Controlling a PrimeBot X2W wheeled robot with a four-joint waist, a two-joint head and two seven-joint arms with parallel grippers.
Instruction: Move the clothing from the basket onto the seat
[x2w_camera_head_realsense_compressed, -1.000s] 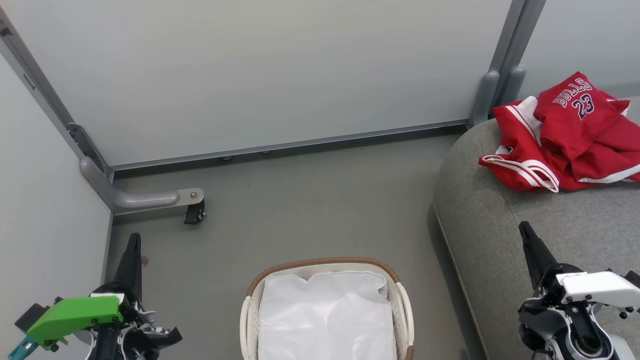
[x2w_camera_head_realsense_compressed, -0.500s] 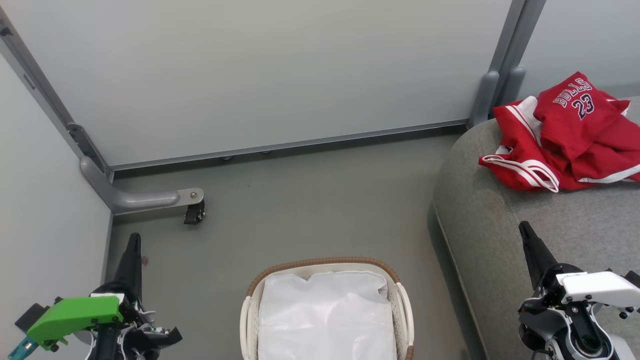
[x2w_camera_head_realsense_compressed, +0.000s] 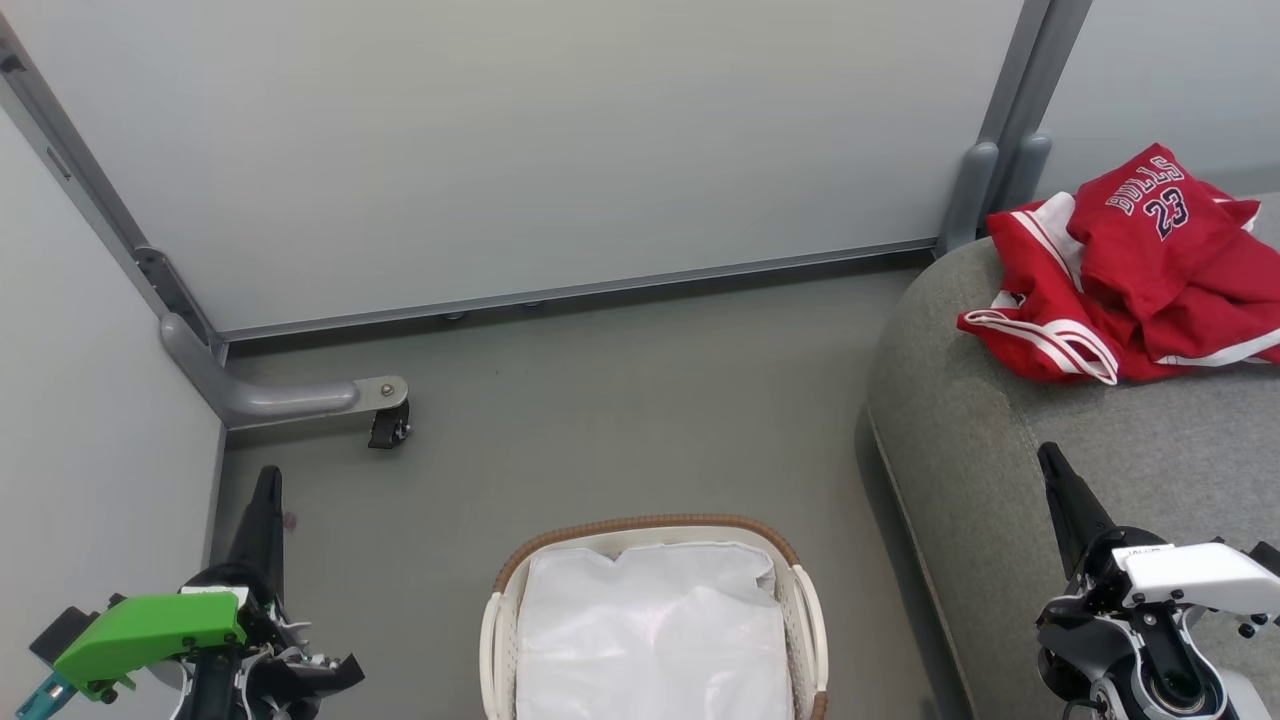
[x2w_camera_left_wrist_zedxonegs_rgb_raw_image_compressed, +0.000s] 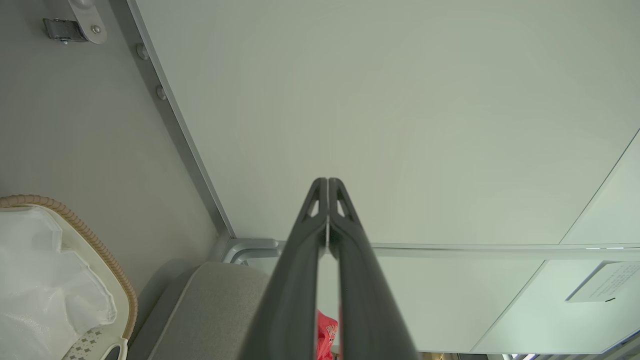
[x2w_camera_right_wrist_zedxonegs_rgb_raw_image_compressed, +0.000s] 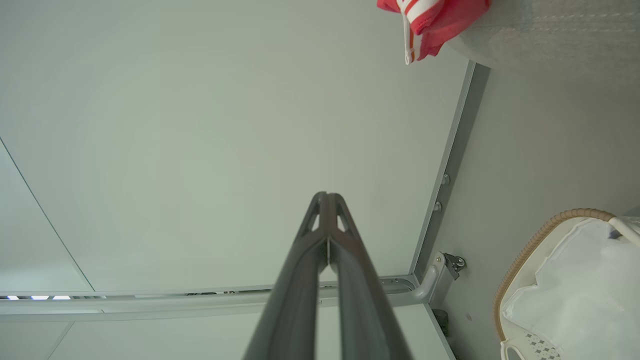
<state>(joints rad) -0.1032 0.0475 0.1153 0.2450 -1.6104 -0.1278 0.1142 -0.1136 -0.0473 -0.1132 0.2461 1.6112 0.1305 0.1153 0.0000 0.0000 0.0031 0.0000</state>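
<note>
— Nothing has moved this past second?
— No. Clothing (x2w_camera_head_realsense_compressed: 1120, 290) lies heaped at the seat's (x2w_camera_head_realsense_compressed: 1000, 480) far edge; the basket (x2w_camera_head_realsense_compressed: 650, 525) holds only its liner (x2w_camera_head_realsense_compressed: 650, 630). My left hand (x2w_camera_left_wrist_zedxonegs_rgb_raw_image_compressed: 327, 181) and right hand (x2w_camera_right_wrist_zedxonegs_rgb_raw_image_compressed: 326, 195) are clenched, empty. I'd call it done.

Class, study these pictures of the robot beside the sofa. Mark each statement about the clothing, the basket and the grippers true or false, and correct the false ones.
1. The red and white basketball clothing lies on the large grey fabric seat. True.
2. The small oval white plastic basket with a brown woven rim holds a red garment. False: what can be seen inside is a white liner, with nothing red.
3. The left gripper and the right gripper are both shut on nothing. True.
4. The right gripper grips the clothing. False: it is apart from the clothing, nearer the robot.
5. The basket stands on the seat. False: it stands on the grey floor beside the seat.
</note>
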